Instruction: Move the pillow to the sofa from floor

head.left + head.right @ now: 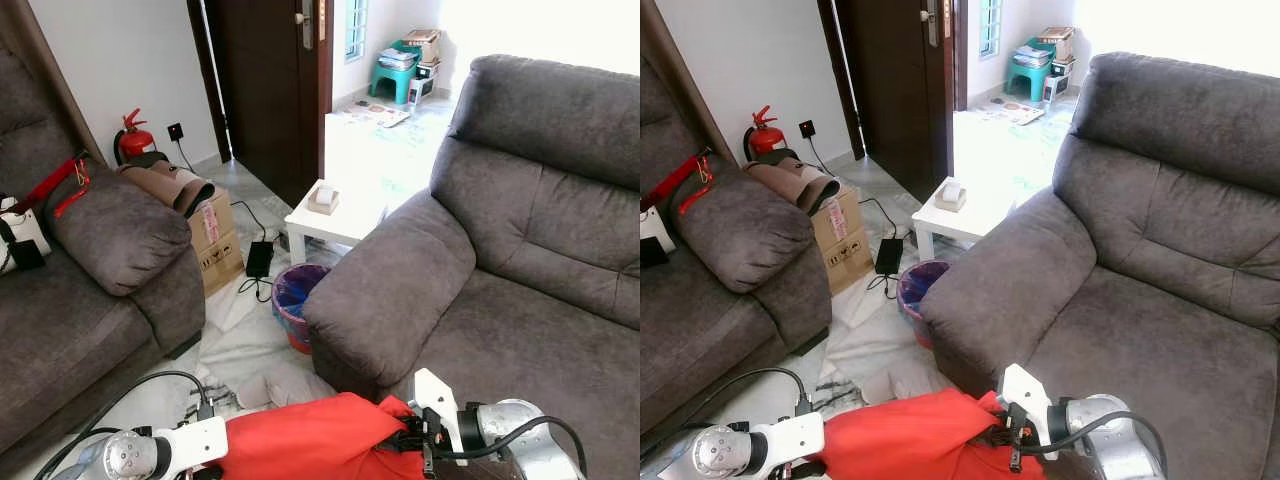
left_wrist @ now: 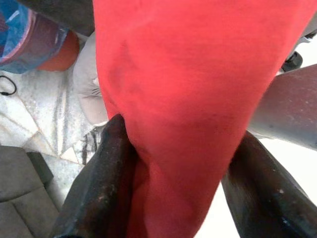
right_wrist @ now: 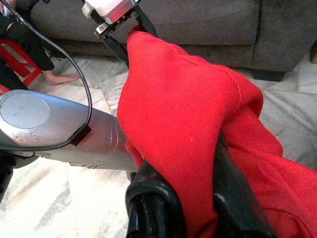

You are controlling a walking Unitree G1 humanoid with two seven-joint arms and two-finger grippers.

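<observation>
Left eye view: red pillow [image 1: 320, 440] held low at the bottom edge, off the floor, stretched between the two arms with its long axis running left to right. Left end effector [image 1: 225, 445] clamped on the pillow's left end, right end effector [image 1: 405, 440] clamped on its right end. Sofa [image 1: 520, 300] straight ahead and to the right, its seat cushion just beyond the pillow; armrest directly above the pillow's middle. Right arm nearer the seat, so, judging from this, forward and rightward travel called for. Purple-lined waste bin [image 1: 298, 300] on the floor beside the armrest, contents not discernible. Cardboard box [image 1: 215, 240] near the other sofa, a rolled brown bundle lying on top. Small white table [image 1: 335, 215] carrying a tissue box.

Right eye view: same layout; pillow against the sofa's front edge, below seat height.

Left wrist view: two black fingers [image 2: 99, 183] pinching a fold of red fabric from both sides; bin and marble floor behind.

Right wrist view: black fingers [image 3: 153, 198] closed on bunched red fabric; left end effector gripping the pillow's far end.
</observation>
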